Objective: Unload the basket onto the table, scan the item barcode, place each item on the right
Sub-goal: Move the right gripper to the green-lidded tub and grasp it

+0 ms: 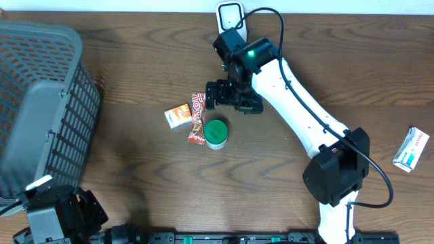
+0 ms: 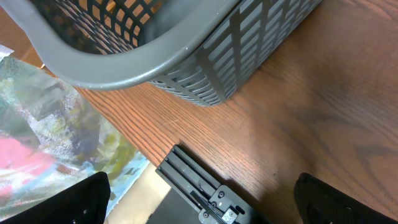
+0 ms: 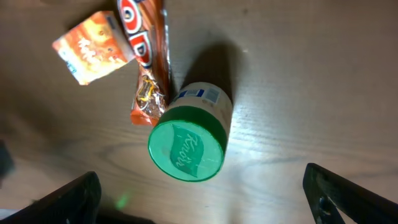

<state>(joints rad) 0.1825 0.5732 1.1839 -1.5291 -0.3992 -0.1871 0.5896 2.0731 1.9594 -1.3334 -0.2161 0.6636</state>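
Right gripper, jaws wide and empty, hovers above the green-lidded white plastic jar standing mid-frame on the wooden table; left gripper equally open, holding nothing; pick-up and scan judged outstanding.

**Three views, one table**

Overhead, we look straight down from well above and take in the whole table, with the basket at its left. From the left wrist we sit low and close at the near left corner, facing the basket's wall and the wood beside it. That basket is what we share with overhead. From the right wrist we look nearly straight down, very near, on the jar, bar and packet, which overhead shows small at mid-table.
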